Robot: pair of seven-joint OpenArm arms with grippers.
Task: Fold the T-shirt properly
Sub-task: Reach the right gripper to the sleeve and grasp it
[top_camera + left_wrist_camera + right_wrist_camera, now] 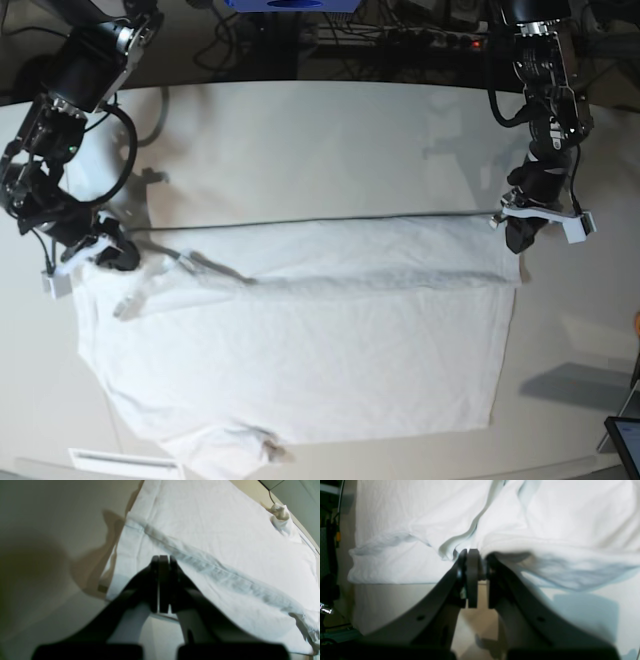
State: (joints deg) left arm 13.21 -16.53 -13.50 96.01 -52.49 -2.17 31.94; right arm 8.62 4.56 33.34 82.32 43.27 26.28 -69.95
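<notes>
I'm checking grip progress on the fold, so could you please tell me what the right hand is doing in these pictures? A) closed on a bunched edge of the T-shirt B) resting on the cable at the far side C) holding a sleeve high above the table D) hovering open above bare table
A: in the right wrist view the right hand pinches a gathered fold of the T-shirt right at its edge, well clear of the table.

The base view looks down from above on the whole table (pixel 300 130). Each wrist view looks closely along its gripper at the shared T-shirt (pixel 300 350).
</notes>
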